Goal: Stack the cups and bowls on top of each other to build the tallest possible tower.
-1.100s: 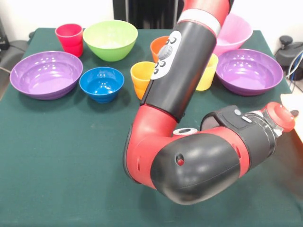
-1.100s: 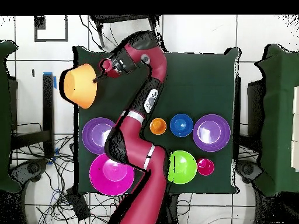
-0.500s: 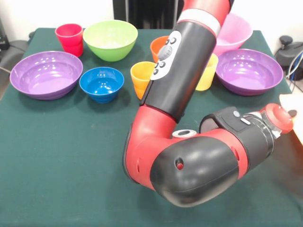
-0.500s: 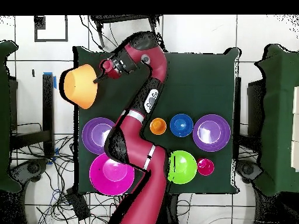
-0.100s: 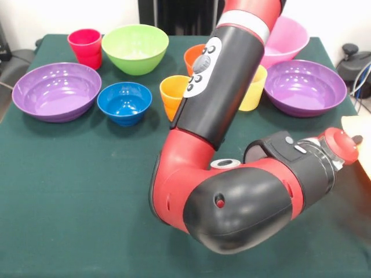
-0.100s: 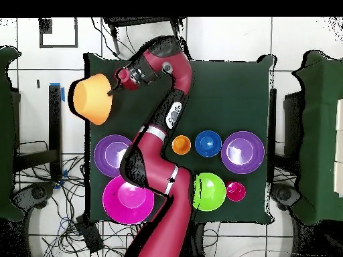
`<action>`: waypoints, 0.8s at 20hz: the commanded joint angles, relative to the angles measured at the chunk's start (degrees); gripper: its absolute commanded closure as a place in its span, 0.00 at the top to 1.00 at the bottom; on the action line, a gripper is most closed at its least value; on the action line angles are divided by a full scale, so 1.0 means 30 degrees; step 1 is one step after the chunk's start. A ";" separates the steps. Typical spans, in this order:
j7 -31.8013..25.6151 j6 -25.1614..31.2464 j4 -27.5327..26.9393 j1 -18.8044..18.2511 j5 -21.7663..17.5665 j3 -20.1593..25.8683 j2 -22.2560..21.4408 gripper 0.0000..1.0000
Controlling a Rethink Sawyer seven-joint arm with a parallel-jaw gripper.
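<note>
In the overhead view my gripper (image 6: 114, 86) holds the big yellow-orange bowl (image 6: 93, 99) by its rim, tilted out over the table's left edge. The front view shows only a sliver of that bowl (image 5: 364, 142) at the right edge. In the row across the table sit a purple bowl (image 5: 56, 91), blue bowl (image 5: 124, 102), red-pink cup (image 5: 85, 47), green bowl (image 5: 135, 48), orange cup (image 5: 173, 94), second orange cup (image 5: 194, 57), yellow cup (image 5: 255, 91), pink bowl (image 5: 287, 39) and second purple bowl (image 5: 304, 87). No tower stands.
My arm's elbow (image 5: 232, 202) bulks low over the green table (image 5: 69, 191) and hides part of the row. In the overhead view, dark chairs (image 6: 315, 134) stand at both sides of the table. A black device (image 5: 351, 61) sits off the table's corner.
The arm and the held yellow-orange bowl have barely shifted. The other bowls and cups have not moved.
</note>
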 commanded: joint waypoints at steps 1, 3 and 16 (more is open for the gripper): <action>-0.5922 -0.4176 -0.2060 -0.0618 -0.0712 -0.2439 -0.0796 0.00; -0.5949 -0.4306 -0.2008 -0.0648 -0.0516 -0.2548 -0.0807 0.00; -0.6707 -0.4977 -0.2555 -0.0359 -0.0139 -0.1642 -0.0496 0.00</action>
